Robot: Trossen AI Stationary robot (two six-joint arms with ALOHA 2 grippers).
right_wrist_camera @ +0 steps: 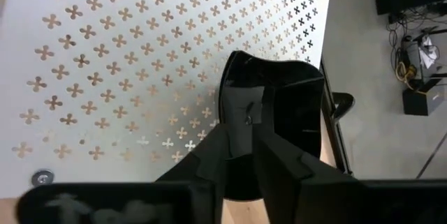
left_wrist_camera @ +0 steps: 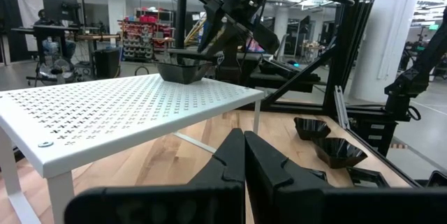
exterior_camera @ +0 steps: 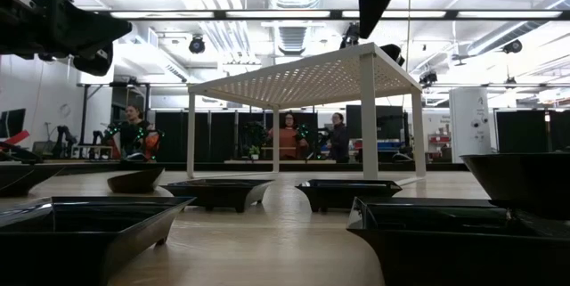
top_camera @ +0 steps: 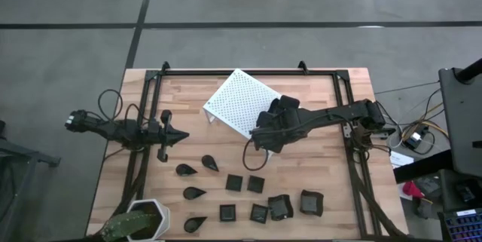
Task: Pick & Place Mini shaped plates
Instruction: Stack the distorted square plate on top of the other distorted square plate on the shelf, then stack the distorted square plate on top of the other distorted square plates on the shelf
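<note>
My right gripper (top_camera: 263, 138) hovers over the near right corner of the white perforated rack (top_camera: 239, 100), shut on one glossy black mini plate (right_wrist_camera: 276, 123). The left wrist view shows that plate (left_wrist_camera: 183, 70) at the level of the rack's top; whether it rests there I cannot tell. Several other black plates lie flat on the table in front of the rack: teardrops (top_camera: 187, 170), small squares (top_camera: 234, 183) and wavy-rimmed squares (top_camera: 311, 202). My left gripper (top_camera: 181, 134) waits shut, left of the rack and clear of everything. My right gripper pinches the plate by one side wall (right_wrist_camera: 234, 91), with one finger (right_wrist_camera: 279, 158) inside the hollow and the other (right_wrist_camera: 213, 151) outside. The fingers come from above, pointing down. The plate stays upright over the rack's top.
A white hexagonal plant pot (top_camera: 143, 221) stands at the near left corner. A black frame (top_camera: 151, 84) borders the table's far, left and right sides. The rack's top (right_wrist_camera: 126, 56) has bare room left of the held plate. People stand in the room far behind the table (exterior_camera: 287, 134).
</note>
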